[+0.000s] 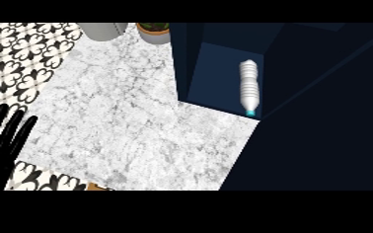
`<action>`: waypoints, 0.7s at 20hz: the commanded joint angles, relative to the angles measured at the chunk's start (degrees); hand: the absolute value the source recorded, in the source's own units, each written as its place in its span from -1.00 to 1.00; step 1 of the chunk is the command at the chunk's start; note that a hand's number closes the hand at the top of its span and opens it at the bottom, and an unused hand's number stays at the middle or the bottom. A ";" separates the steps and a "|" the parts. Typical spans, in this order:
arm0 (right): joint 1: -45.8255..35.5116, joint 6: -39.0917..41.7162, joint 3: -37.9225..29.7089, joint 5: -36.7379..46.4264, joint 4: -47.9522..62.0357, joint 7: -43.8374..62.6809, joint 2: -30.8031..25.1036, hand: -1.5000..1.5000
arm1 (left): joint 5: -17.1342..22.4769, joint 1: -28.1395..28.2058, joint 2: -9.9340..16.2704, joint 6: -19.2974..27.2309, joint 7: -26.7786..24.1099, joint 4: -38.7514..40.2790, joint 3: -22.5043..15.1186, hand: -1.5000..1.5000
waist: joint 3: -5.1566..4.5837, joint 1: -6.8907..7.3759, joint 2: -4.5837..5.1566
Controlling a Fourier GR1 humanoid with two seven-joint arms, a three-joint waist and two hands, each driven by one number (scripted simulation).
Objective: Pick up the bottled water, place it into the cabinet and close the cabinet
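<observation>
The bottle of water (249,87) is seen lying inside the dark blue cabinet (218,64), along the right side of its open compartment. It is white and ribbed, with a blue-green cap (250,112) that is turned toward the compartment's front edge, just beside the edge of the worktop (131,123). No label or writing can be read on the bottle.

The cabinet is shown at the upper right of the worktop, its inner floor a lighter blue than its walls. A large dark panel (320,128) is spread across the right side of the view; whether it is the cabinet's door cannot be told.

The worktop is made of pale grey marbled stone and is bordered at the left and lower left by black-and-white patterned tiles (25,59). At its far edge, a grey pot with a green plant (154,31) is placed just beside the cabinet's left wall, and a grey rounded container (102,29) is set a little to the left of it.

The left hand (13,131) is seen at the left edge, fingers straight and pointing up, holding nothing, well apart from the bottle. The right hand is not seen.
</observation>
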 commanded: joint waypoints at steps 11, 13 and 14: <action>-4.97 -1.83 5.14 -2.45 1.92 6.02 5.43 1.00 | 1.19 -0.40 0.99 -1.67 0.33 0.76 1.37 -1.00 | 0.15 0.38 1.31; -4.43 -1.12 6.24 -4.45 2.32 6.36 5.49 1.00 | 1.37 -1.04 0.77 -1.41 0.12 0.73 1.73 -1.00 | 0.22 0.73 1.86; -4.39 -0.67 6.90 -5.32 2.74 6.01 5.69 1.00 | 1.40 -1.05 1.33 -1.71 0.43 0.80 1.95 -1.00 | 0.27 1.54 2.13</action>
